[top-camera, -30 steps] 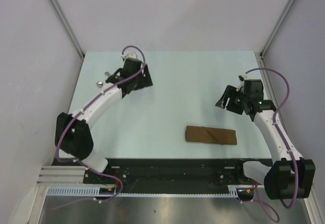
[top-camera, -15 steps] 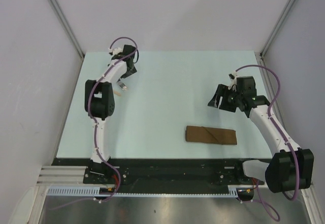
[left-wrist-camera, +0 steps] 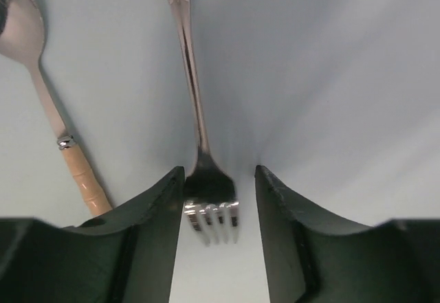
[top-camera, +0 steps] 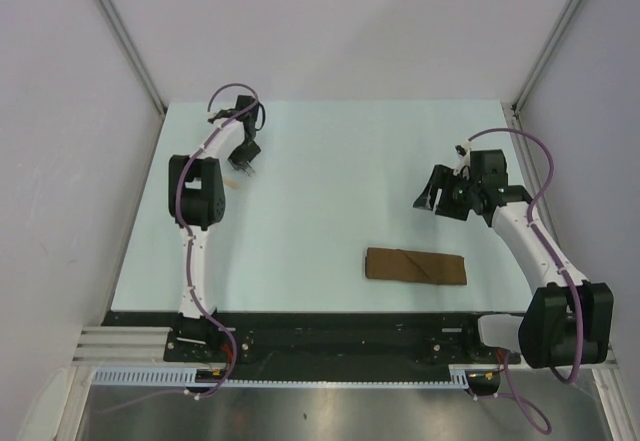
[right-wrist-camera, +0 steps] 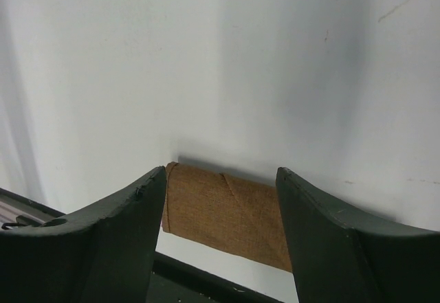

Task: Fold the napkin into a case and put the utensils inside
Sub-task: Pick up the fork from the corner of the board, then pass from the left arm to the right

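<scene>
The case — brown cloth folded into a narrow strip — is laid flat near the front edge of the desk, right of centre. The fork and the orange-handled spoon are laid outside it, side by side at the far left, well apart from the cloth. The fork's tined head is straddled by the left gripper, its fingers spread and not pinched on the metal. The right gripper is held above the desk on the case's far side — fingers spread wide, the case seen between them.
</scene>
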Action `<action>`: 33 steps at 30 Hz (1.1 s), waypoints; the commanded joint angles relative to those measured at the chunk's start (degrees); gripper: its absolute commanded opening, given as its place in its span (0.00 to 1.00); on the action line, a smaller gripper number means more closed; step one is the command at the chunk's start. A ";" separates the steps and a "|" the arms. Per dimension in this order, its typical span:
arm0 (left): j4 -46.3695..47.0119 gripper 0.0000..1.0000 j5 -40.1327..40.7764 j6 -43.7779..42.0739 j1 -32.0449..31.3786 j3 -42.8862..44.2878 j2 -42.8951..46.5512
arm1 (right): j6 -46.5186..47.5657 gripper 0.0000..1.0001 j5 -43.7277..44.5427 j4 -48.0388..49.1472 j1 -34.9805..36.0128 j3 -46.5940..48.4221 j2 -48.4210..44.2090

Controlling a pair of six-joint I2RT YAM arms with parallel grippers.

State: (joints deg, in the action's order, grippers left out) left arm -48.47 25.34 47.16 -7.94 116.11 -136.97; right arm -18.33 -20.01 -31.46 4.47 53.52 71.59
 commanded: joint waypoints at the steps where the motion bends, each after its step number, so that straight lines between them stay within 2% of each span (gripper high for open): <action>1: 1.18 0.43 -6.25 1.10 0.30 1.05 0.29 | 0.92 0.70 -0.82 1.76 0.19 2.82 0.39; 2: 2.31 0.30 -7.31 0.49 0.30 0.26 0.82 | 1.19 0.71 -0.91 1.76 0.28 2.82 0.22; 5: 6.62 0.00 -11.36 -1.80 0.30 -2.90 5.03 | 1.28 0.75 -1.52 3.07 1.06 2.73 0.39; 9: 12.33 0.00 -21.63 -5.31 0.21 -8.87 13.28 | 1.80 0.77 -2.05 4.04 2.82 3.52 2.14; 10: 14.35 0.00 -24.44 -5.93 0.21 -13.33 16.00 | 1.98 0.78 -2.66 4.22 3.52 4.39 2.67; 11: 18.28 0.00 -31.77 -6.54 0.21 -15.72 20.81 | 2.07 0.79 -3.36 4.83 3.62 4.93 3.20; 12: 20.58 0.00 -35.07 -6.81 -0.14 -20.96 23.82 | 2.07 0.79 -4.59 4.92 3.79 5.54 4.86; 14: 25.68 0.00 -45.84 -7.17 -0.32 -25.30 30.92 | 1.63 0.79 -9.94 7.71 4.05 6.42 6.45; 15: 27.44 0.00 -50.26 -6.73 -0.32 -30.28 33.06 | 1.37 0.82 -13.53 9.12 4.32 6.42 7.41; 16: 33.38 0.00 -54.39 -5.94 -0.32 -33.47 35.17 | 1.10 0.83 -15.65 11.05 5.10 6.34 7.94; 17: 37.35 0.00 -63.83 -2.80 -0.49 -36.89 39.37 | 0.93 0.85 -17.50 14.55 5.37 6.16 8.64; 18: 41.83 0.00 -68.02 -0.34 -0.75 -43.97 41.15 | 0.58 0.87 -21.00 16.33 5.72 6.42 9.17; 19: 50.92 0.00 -71.28 2.39 -1.10 -47.44 43.08 | 0.23 0.87 -22.77 17.74 5.99 6.86 10.66; 21: 60.46 0.00 -78.83 11.35 -2.16 -56.55 47.64 | -1.70 0.87 -29.25 23.35 6.60 8.09 12.16; 22: 71.04 0.00 -80.61 18.17 -2.60 -59.48 49.06 | -2.67 0.87 -30.60 28.51 6.87 8.18 13.04; 25: 89.78 0.00 -83.35 30.40 -4.97 -68.02 52.76 | -7.85 0.89 -34.21 37.14 8.80 8.79 15.32; 27: 93.89 0.00 -83.18 33.25 -7.08 -70.92 53.90 | -11.01 0.89 -33.17 40.76 11.08 8.80 15.60; 28: 94.78 0.00 -82.74 34.13 -7.87 -71.64 55.13 | -15.64 0.89 -32.21 45.22 12.04 8.62 15.51; 31: 93.38 0.00 -82.21 33.27 -11.12 -72.78 56.72 | -23.30 0.88 -27.47 50.16 15.47 8.80 15.77; 33: 92.16 0.00 -82.12 32.13 -13.32 -73.13 56.98 | -24.82 0.88 -22.21 46.86 18.01 10.20 16.65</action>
State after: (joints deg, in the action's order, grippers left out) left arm 34.59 -54.11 76.23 -18.31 43.09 -84.38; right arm -33.78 -47.88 8.38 18.50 59.96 87.53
